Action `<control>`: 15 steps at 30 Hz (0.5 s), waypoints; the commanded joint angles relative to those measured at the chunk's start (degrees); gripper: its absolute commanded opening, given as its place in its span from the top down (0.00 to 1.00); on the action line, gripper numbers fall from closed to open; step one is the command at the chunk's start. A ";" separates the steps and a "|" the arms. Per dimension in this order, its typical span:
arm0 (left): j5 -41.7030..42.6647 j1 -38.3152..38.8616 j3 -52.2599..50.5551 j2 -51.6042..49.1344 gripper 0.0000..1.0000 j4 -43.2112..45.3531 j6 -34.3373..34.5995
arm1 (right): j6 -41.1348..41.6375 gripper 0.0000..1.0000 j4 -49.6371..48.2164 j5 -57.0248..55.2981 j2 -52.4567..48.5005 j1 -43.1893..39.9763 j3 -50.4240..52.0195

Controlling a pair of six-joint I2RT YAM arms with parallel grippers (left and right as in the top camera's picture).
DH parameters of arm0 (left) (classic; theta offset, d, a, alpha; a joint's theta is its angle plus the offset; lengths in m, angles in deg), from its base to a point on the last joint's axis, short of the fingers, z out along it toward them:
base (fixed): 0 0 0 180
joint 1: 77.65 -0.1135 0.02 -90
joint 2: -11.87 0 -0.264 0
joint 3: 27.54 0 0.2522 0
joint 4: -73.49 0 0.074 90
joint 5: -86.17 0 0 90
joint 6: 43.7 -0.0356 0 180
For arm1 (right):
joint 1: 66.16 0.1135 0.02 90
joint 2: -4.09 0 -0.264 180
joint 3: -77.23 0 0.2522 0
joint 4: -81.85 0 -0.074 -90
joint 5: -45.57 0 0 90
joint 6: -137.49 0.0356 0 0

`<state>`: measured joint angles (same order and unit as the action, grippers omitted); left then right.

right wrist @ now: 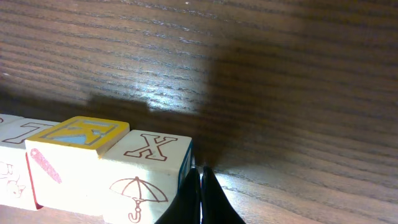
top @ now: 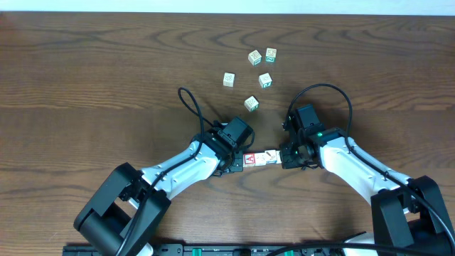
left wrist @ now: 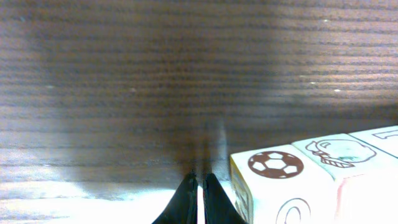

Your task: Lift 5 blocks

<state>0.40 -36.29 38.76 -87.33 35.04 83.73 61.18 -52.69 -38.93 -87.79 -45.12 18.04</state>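
Wood-grain table (top: pixel 85 71); elbows out, left pincer (top: pixel 240 162), right pincer (top: pixel 282 158) flank blocks (top: pixel 259 158).

You have a dark brown wood-grain table (top: pixel 85 78) catching patches of white glare, with a pale strip (top: pixel 227 6) beyond its far edge.

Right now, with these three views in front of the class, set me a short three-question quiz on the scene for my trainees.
1. True or false: the jaws of the left gripper and the right gripper are both shut.
2. How many loose blocks lie on the table beyond the row of blocks between the two arms? A three, B five, C eight.
3. In the right wrist view, what drawing is on the side face of the X block?
Key: 1 true; 2 B; 3 an umbrella.
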 commanded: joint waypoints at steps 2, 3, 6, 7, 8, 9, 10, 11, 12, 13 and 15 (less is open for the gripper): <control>1.38 0.13 -0.74 0.17 0.93 -0.28 2.03 | 1.09 0.99 0.00 -0.50 -0.42 0.44 -1.20; 1.40 0.17 -0.74 0.17 0.92 -0.26 2.21 | 1.09 0.99 -0.02 -0.50 -0.42 0.44 -1.20; 1.64 0.22 -0.74 0.17 0.93 0.15 2.32 | 1.07 0.99 -0.04 -0.46 -0.42 0.44 -1.20; 1.84 0.22 -0.74 0.17 0.92 0.35 2.29 | 1.07 0.99 -0.09 -0.46 -0.42 0.44 -1.20; 1.88 0.22 -0.74 0.17 0.92 0.57 2.29 | 1.05 0.99 -0.22 -0.15 -0.42 0.46 -1.20; 1.86 0.22 -0.74 0.17 0.93 0.79 2.29 | 0.94 0.99 -0.48 0.44 -0.42 0.46 -1.20; 2.08 0.22 -0.74 0.17 0.93 1.11 2.27 | 0.79 0.99 -0.72 1.14 -0.42 0.46 -1.20; 2.51 0.22 -0.74 0.17 0.92 1.60 2.27 | 0.79 0.99 -1.03 1.90 -0.42 0.48 -1.20; 2.93 0.22 -0.74 0.17 0.93 2.05 2.27 | 0.72 0.99 -1.25 2.16 -0.42 0.48 -1.20; 3.32 0.24 -0.74 0.17 0.92 2.47 2.27 | 0.63 0.99 -1.38 2.29 -0.42 0.50 -1.20; 3.76 0.24 -0.74 0.17 0.93 3.02 2.29 | 0.63 0.99 -1.46 2.32 -0.42 0.50 -1.20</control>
<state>2.23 -36.31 38.69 -87.33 37.11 85.50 61.55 -53.83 -38.87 -87.79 -45.14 18.04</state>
